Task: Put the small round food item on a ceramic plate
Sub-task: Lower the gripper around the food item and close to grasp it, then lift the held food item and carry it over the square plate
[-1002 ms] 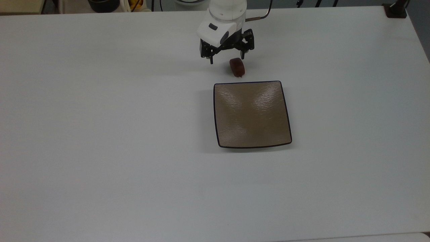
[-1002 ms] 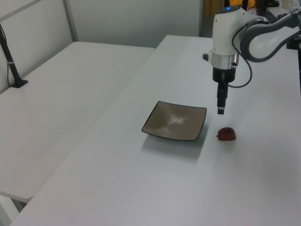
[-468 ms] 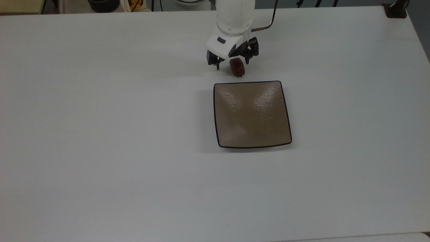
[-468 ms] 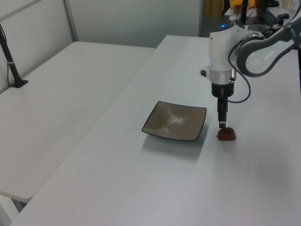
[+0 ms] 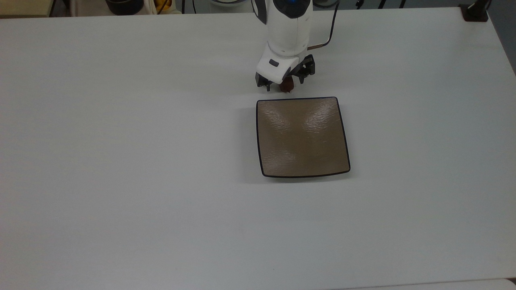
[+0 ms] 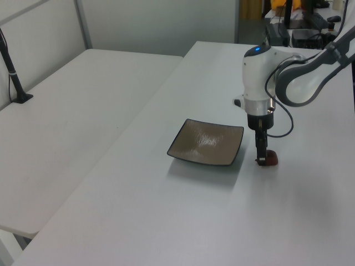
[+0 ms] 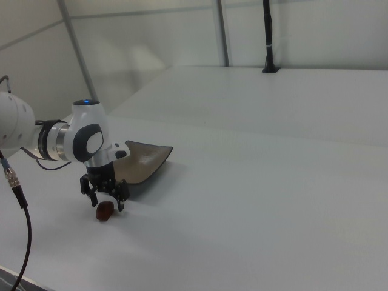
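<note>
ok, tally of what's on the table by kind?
Plates: 1, the square brown plate
Food items: 1, the small reddish-brown lump on the table under the gripper
Total: 2

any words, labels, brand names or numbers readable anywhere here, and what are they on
None can be read in any view.
The white arm housing above the pincer has a small dark patch, with no legible marking.
The square tan plate, the reddish-brown food lump and the white table are plain, with no print.
The clutter past the table's far edge in the top view is too small to read.
</note>
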Available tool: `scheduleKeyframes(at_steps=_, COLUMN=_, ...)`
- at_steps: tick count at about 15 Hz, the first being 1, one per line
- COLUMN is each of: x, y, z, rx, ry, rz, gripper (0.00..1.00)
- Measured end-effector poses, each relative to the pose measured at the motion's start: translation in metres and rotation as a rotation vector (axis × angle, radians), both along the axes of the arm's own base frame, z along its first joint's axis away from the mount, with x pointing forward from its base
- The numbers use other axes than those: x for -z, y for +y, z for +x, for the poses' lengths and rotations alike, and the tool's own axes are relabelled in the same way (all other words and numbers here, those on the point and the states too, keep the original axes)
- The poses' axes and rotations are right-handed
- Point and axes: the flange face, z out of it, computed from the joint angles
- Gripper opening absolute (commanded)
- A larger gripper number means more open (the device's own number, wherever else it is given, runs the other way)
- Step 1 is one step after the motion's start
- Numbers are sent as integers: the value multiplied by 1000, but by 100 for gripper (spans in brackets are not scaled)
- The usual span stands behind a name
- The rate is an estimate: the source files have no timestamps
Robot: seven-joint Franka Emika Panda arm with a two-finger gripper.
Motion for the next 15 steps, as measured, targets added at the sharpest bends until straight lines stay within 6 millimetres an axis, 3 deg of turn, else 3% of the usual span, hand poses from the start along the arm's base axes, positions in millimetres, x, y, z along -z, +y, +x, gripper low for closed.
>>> scheduleKeyframes(at_steps=1, x=4, y=2, z=-1, rx=-7, ry=5, rz=-3, gripper=44)
scheduleKeyframes(at_steps=2, x=6, y=4, z=-2, rx=-20, ry=6, rz=-10, gripper=39)
scheduleKeyframes(at_steps=12, x=1, y=5, z=0, rx=-45, ry=-15, rz=-29, gripper=38)
scheduleKeyframes(at_steps=15, x=-27, y=5, z=8, rx=-42, ry=-36, rz=-28, gripper=39)
